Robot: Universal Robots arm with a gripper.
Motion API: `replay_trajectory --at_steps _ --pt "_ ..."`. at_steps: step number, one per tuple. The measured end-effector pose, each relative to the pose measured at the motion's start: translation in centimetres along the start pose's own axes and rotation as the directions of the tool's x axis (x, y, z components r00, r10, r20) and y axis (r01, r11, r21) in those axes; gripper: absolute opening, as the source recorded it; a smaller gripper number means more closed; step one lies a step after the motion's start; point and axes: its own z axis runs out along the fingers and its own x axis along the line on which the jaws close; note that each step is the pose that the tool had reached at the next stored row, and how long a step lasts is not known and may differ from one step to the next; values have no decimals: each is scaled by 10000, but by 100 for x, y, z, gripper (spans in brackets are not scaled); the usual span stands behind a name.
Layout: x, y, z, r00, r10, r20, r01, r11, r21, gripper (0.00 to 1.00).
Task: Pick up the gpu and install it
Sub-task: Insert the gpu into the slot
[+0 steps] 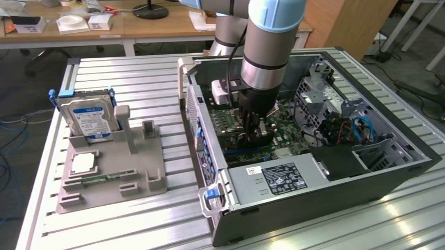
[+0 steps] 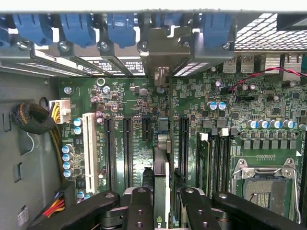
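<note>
1. While the gripper (image 2: 161, 201) holds the gpu (image 2: 161, 163) edge-on between narrowed fingers (image 2: 140, 206), the card stands upright over the motherboard (image 2: 268, 129), inside the computer case (image 1: 389, 172), among the expansion slots (image 2: 127, 148).
2. As I judge it, a slight offset from the slot could jam the card's edge on the board.
3. A tilt in the grip might catch the bracket (image 2: 163, 52) against the case's rear wall.
4. Pressing down hard while misaligned could bend contacts.
5. Whether the card's lower edge is in a slot is hidden behind the card itself.
6. From the exterior view, the arm (image 1: 268, 47) covers most of the card.
</note>
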Motion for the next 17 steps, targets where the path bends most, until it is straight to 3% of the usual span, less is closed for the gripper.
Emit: replay_trajectory --at_steps 17 --pt "-9 2 -8 10000 0 4 0 10000 0 26"
